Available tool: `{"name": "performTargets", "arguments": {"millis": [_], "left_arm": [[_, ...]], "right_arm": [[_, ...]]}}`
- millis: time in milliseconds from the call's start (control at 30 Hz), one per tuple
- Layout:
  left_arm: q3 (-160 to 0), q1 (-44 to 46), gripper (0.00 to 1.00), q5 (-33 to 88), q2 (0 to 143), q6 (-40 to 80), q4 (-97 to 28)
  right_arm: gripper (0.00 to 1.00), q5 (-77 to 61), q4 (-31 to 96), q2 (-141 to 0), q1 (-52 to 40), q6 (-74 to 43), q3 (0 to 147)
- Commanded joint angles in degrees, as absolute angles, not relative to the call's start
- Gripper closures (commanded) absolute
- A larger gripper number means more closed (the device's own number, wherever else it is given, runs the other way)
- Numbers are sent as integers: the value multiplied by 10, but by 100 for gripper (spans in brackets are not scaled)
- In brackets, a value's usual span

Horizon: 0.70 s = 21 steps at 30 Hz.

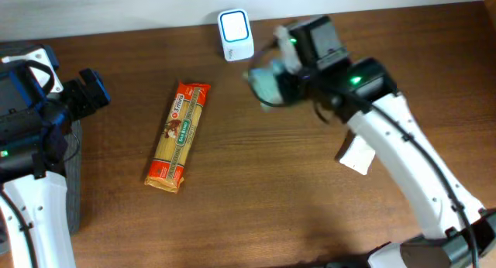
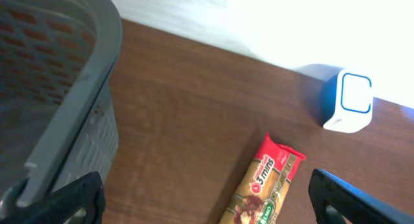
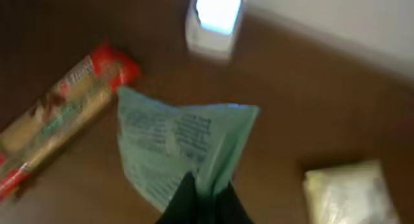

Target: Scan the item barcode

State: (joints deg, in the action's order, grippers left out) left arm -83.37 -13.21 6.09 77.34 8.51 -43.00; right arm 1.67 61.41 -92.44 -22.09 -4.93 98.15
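My right gripper (image 3: 200, 201) is clenched on 1 edge of the green packet (image 3: 181, 143), held in the air just short of the scanner (image 3: 213, 20); my left gripper (image 2: 206, 197) stands wide and empty. That thin pinch worries me: the limp packet could droop or twist, turning its barcode off the window. Its long axis runs from the grip toward the scanner, printed face toward the wrist camera.
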Motion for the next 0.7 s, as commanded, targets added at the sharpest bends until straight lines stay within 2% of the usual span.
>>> {"name": "performTargets", "arguments": {"millis": [0,67,167,200,233,300,367,467,500,533,567,633,667], "left_arm": [[-836,-134,1,67,771,74,-428],[-836,-134,1,67,771,74,-428],[-836,-134,1,67,771,74,-428],[-836,-134,1,67,771,74,-428],[-836,-134,1,67,771,74,-428],[-836,-134,1,67,771,74,-428],[-836,-134,1,67,771,74,-428],[-836,-134,1,67,771,74,-428],[-836,-134,1,67,771,74,-428],[-836,-134,1,67,771,74,-428],[-836,-134,1,67,771,74,-428],[-836,-134,1,67,771,74,-428],[-836,-134,1,67,771,74,-428]], "right_arm": [[96,-28,717,-945,-142,-147,959],[96,8,728,-973,-72,-183,891],[96,37,650,-1003,4,-184,802],[92,37,639,-1008,19,-166,801],[56,37,625,-1007,32,-150,803],[35,13,624,-1007,37,-150,826],[1,-51,647,-1007,24,-150,871],[1,-170,621,-1007,-40,-151,919],[1,-245,562,-1009,-78,-155,918],[1,-255,478,-1014,-121,-193,909],[1,-255,370,-1028,-177,-218,900],[2,-228,279,-1071,-248,-272,900],[7,-219,237,-1104,-282,-296,900]]}}
